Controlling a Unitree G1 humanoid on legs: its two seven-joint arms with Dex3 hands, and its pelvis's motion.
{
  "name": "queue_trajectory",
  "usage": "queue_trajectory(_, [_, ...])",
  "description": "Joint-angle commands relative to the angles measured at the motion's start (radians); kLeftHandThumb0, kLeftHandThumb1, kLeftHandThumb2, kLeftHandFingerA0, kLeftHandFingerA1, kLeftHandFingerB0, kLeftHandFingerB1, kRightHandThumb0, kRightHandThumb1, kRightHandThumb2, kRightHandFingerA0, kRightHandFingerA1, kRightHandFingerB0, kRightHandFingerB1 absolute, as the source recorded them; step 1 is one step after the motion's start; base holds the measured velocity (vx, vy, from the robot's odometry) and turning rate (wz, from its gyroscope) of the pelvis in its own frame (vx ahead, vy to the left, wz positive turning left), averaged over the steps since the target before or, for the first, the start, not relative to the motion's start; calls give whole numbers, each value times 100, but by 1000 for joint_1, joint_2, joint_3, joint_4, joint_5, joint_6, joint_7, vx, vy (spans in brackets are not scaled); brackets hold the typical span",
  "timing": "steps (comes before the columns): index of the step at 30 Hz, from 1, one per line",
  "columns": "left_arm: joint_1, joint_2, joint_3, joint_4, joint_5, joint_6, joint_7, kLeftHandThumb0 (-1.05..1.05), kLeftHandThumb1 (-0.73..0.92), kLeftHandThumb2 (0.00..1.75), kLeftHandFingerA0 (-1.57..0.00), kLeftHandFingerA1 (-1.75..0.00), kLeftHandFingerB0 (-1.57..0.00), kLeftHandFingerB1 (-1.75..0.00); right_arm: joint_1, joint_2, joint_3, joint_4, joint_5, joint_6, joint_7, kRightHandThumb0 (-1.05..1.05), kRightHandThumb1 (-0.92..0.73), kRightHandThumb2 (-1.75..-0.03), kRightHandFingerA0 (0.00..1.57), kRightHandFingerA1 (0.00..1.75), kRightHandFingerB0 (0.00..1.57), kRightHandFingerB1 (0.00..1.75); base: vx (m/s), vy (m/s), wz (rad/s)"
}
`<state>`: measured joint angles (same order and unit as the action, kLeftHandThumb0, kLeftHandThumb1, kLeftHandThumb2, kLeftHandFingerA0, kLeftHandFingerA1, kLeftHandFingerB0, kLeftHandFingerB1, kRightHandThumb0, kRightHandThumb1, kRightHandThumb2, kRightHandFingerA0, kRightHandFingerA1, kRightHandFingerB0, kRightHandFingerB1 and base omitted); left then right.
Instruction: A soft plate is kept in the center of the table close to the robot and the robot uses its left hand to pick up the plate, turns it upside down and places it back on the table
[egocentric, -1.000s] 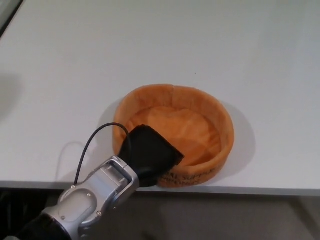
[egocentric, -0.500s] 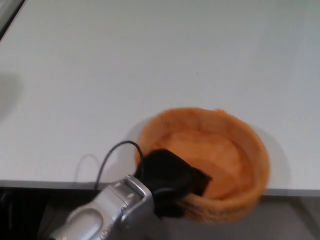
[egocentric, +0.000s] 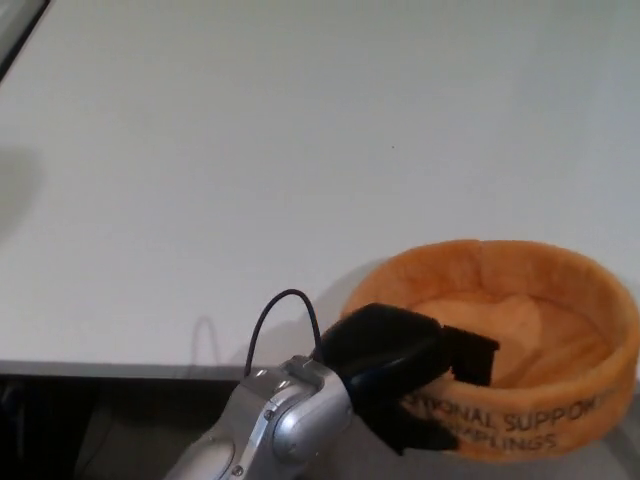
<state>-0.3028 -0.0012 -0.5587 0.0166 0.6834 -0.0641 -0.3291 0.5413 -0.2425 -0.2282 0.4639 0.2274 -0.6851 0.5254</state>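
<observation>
The soft orange plate (egocentric: 540, 300), a round plush dish with a raised rim and dark lettering on its outer wall, hangs at the lower right of the head view, lifted over the table's front edge. My left hand (egocentric: 405, 365) is shut on its near rim, thumb inside the dish and fingers down the outer wall. The plate's open side still faces up, tilted slightly away from me. Its right edge runs out of the picture. My right hand does not show.
The white table (egocentric: 300, 150) fills most of the view, and its front edge (egocentric: 120, 368) runs across the lower left. My silver left forearm (egocentric: 260, 435) with a black cable loop rises from the bottom. A dark strip shows at the top left corner.
My left hand has lifted the plate off the table and carried it to the right and toward me, over the front edge. Its grip on the near rim has stayed.
</observation>
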Motion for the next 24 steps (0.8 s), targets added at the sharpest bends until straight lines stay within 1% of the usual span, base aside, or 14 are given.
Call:
queue_trajectory(1, [27,-36,57,-37,-198,78,-102,-18,55,70,-91,-175,-77,-161,2,-16,-5,-7,14,36,4,-68,-86,-66,37,46,28,34,0,0,0])
queue_trajectory(3, [30,-54,68,-33,-231,59,-92,-21,54,72,-95,-175,-79,-161,1,-17,-7,3,-12,5,-14,-65,-88,-67,38,46,27,34,0,0,0])
queue_trajectory(4, [69,-306,200,-114,-457,268,-27,-24,58,71,-95,-175,-72,-175,3,-18,-3,-5,-28,15,-26,-67,-90,-67,39,46,27,35,0,0,0])
queue_trajectory(8, [80,-457,318,-124,-627,359,-21,-20,57,74,-91,-175,-72,-175,5,-17,-5,-4,-26,5,-24,-64,-90,-67,40,49,28,37,0,0,0])
queue_trajectory(9, [80,-492,342,-125,-655,380,-12,-21,56,75,-92,-175,-73,-175,4,-20,-3,-6,-23,15,-20,-65,-72,-105,35,59,21,50,0,0,0])
queue_trajectory(10, [80,-510,352,-127,-661,391,-8,-22,55,76,-95,-175,-76,-175,2,-21,-3,-4,-26,12,-21,-64,-91,-67,40,49,27,37,0,0,0])
queue_trajectory(11, [80,-527,361,-129,-669,405,0,-22,55,76,-95,-175,-76,-175,0,-22,-3,0,-32,7,-24,-64,-91,-67,40,49,27,37,0,0,0])
queue_trajectory(12, [76,-548,369,-126,-693,409,11,-22,53,78,-100,-175,-80,-175,-3,-23,-3,1,-34,9,-26,-66,-90,-67,40,49,27,36,0,0,0])
queue_trajectory(13, [67,-591,386,-119,-739,416,33,-23,51,78,-102,-175,-80,-175,-9,-23,-3,8,-37,4,-28,-65,-90,-67,40,48,28,35,0,0,0])
queue_trajectory(16, [46,-633,407,-111,-786,431,63,-25,51,79,-103,-175,-78,-175,-17,-19,-2,13,-46,-8,-36,-67,-90,-67,40,48,27,35,0,0,0])
queue_trajectory(18, [25,-726,449,-102,-898,451,109,-23,54,78,-103,-175,-82,-175,-8,-12,2,-7,-34,14,-33,-63,-88,-66,40,52,28,36,0,0,0])
queue_trajectory(22, [-8,-770,476,-86,-959,441,163,-25,55,77,-104,-175,-83,-175,-11,-11,5,-20,-26,29,-33,-63,-87,-66,42,53,30,37,0,0,0])
queue_trajectory(23, [-13,-785,490,-78,-992,440,176,-24,55,73,-105,-175,-77,-175,-11,-14,6,-21,-42,23,-42,-63,-89,-67,41,53,28,38,0,0,0])
queue_trajectory(24, [-17,-803,507,-68,-1031,440,190,-24,55,73,-105,-175,-77,-175,-11,-17,7,-21,-61,15,-54,-63,-89,-67,41,53,28,38,0,0,0])
